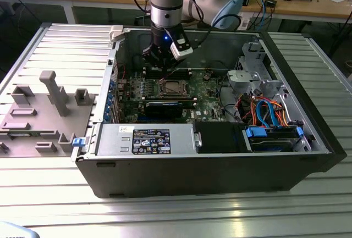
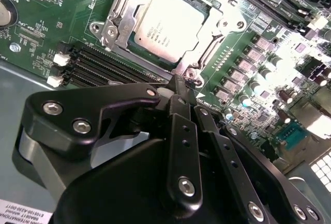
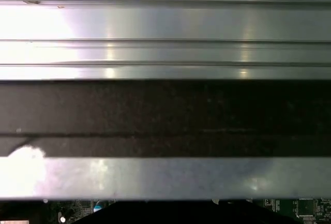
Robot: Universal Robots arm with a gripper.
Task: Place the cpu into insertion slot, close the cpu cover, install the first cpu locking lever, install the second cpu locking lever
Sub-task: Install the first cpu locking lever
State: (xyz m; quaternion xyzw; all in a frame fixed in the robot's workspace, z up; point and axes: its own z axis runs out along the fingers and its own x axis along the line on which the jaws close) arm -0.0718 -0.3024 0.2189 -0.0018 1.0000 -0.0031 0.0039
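From my remote station I see the arm's black gripper [image 2: 178,87] hanging inside the open dark-grey computer case [image 1: 220,177], its fingers drawn together to a narrow tip with nothing between them, that tip poised just beside one corner of the square silver-rimmed insertion slot [image 2: 116,17] on the green motherboard [image 2: 57,27]. The small flat square cpu with its silvery-grey metal top [image 2: 168,25] lies seated in that slot, and the thin silvery metal cpu cover frame [image 2: 220,30] appears to be down around it, the chip's top showing through the window. In the exterior view the gripper [image 1: 161,65] stands over the far side of the board, the socket [image 1: 174,88] just in front of it, with a silver power supply box [image 1: 146,139] along the case's near edge and a tangle of orange and blue cables [image 1: 264,111] toward the exterior view's right corner. I cannot tell from these views whether either locking lever is latched. By my reading the chip is light and rigid but delicate, best touched only by its edges; the cover is thin, stiff sheet metal on a hinge, slick to a fingertip, and the wire levers would be springy, best pushed near their free ends. The first wrist view looks along ribbed aluminium bench [image 3: 165,22] and the case's dark wall [image 3: 165,115].
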